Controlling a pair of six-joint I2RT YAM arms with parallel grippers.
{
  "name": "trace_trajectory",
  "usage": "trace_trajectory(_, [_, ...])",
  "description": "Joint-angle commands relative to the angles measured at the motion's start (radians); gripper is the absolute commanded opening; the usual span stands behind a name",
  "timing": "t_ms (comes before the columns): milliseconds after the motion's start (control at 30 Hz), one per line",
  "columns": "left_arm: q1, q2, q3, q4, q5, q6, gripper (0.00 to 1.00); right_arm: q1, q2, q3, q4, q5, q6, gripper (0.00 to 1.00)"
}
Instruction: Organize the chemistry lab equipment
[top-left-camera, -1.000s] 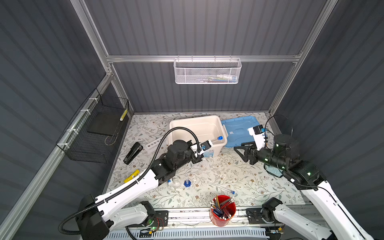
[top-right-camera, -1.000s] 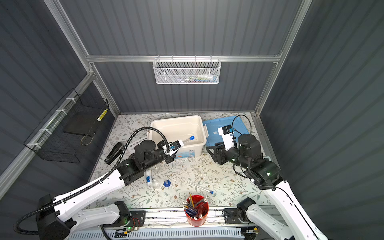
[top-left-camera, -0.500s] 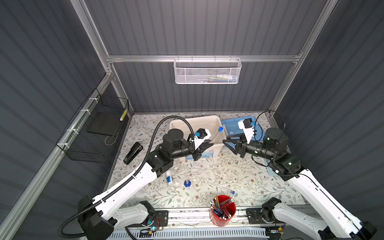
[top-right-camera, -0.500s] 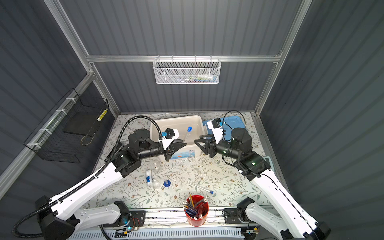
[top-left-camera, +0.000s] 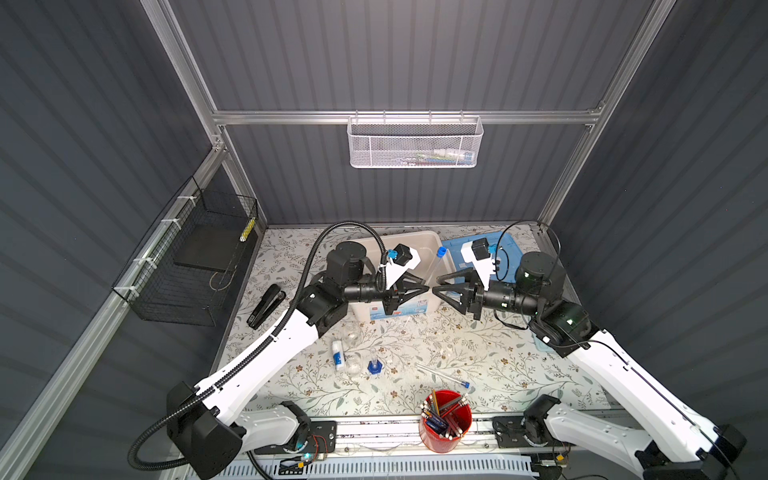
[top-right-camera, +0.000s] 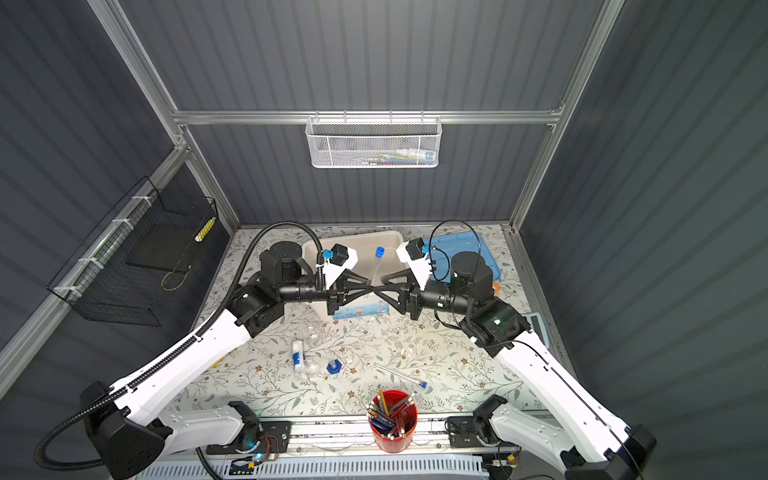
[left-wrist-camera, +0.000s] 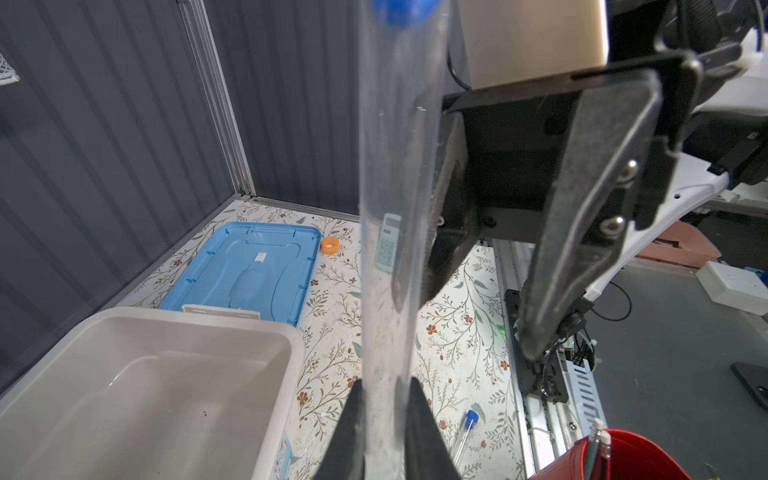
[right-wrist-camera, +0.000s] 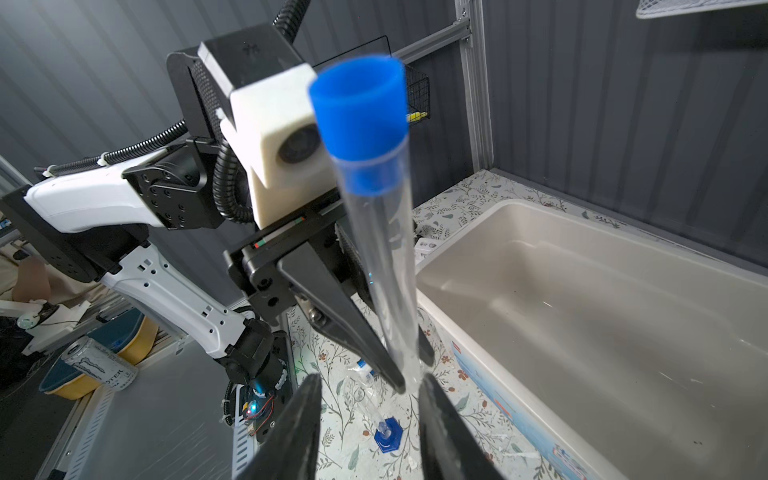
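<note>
Clear plastic, blue-capped, the tube (top-left-camera: 436, 269) stands upright over the beige bin's (top-left-camera: 424, 239) front rim, toward the tabletop's (top-left-camera: 490, 353) back edge. I have the left gripper (top-left-camera: 427, 288) clamped on its lower end. The right gripper (top-left-camera: 435, 289) is parted beside it, holding nothing.

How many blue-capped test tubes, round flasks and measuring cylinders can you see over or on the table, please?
Blue-capped test tubes: 2
Round flasks: 2
Measuring cylinder: 1
Total: 5
</note>
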Motion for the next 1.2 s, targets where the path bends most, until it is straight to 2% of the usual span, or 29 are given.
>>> trace_trajectory(0, [0.004, 0.017, 0.039, -0.009, 0.071, -0.031, 0.01, 0.005, 0.009, 0.032, 0.035, -0.003, -0.026, 0.39])
trace_trajectory(300, [0.022, 0.028, 0.067, -0.041, 0.113, -0.031, 0.01, 0.021, 0.047, 0.049, 0.077, 0.003, -0.026, 0.36])
trace_trajectory(700, [0.030, 0.028, 0.048, 0.004, 0.132, -0.054, 0.00, 0.033, 0.071, 0.055, 0.094, 0.003, -0.023, 0.25])
trace_trajectory(1167, [0.039, 0.029, 0.031, 0.056, 0.152, -0.089, 0.01, 0.037, 0.085, 0.045, 0.152, -0.011, 0.005, 0.20])
